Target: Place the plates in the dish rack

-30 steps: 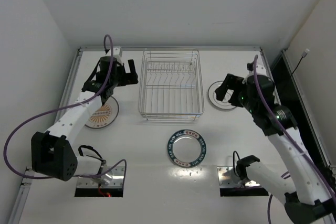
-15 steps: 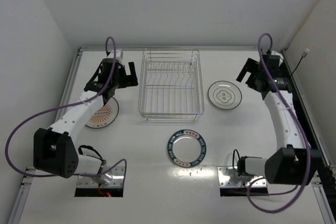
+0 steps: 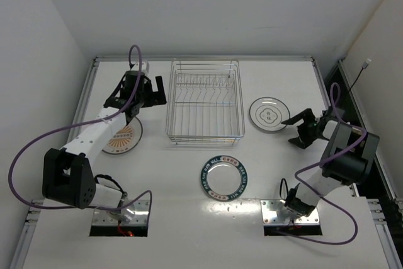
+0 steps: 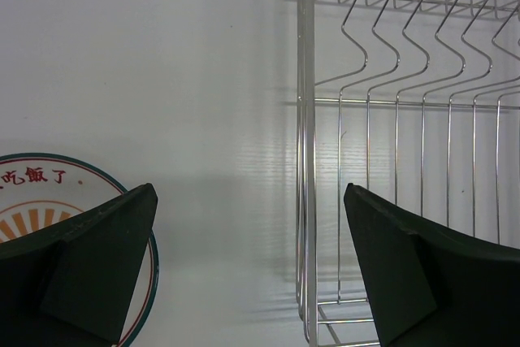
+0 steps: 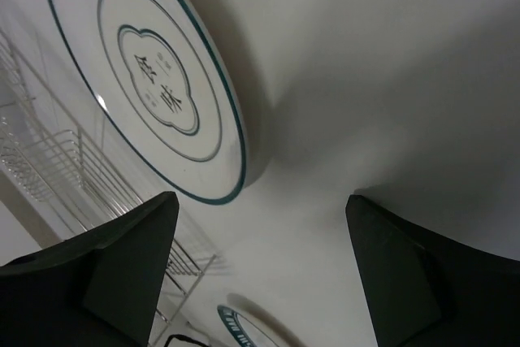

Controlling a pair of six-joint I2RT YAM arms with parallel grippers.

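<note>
All three plates lie flat on the tabletop (image 3: 170,174); none is in the dish rack (image 3: 204,100). The right gripper (image 3: 295,129), spread wide and empty, is held just beside the white plate (image 3: 269,114). A finger could push this plate away instead of catching its rim. The left gripper (image 3: 151,91), also spread and empty, is near the rack wire and might knock it. The orange plate (image 3: 123,138) is partly hidden under the left arm. The fingertips are visible in both wrist views.

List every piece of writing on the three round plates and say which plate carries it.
"吃飯了": red characters on the round orange-striped plate.
Centre characters on the round white plate with thin teal rim lines: perhaps "食味".
Rim lettering on the round dark-blue-rimmed plate: too small.
</note>
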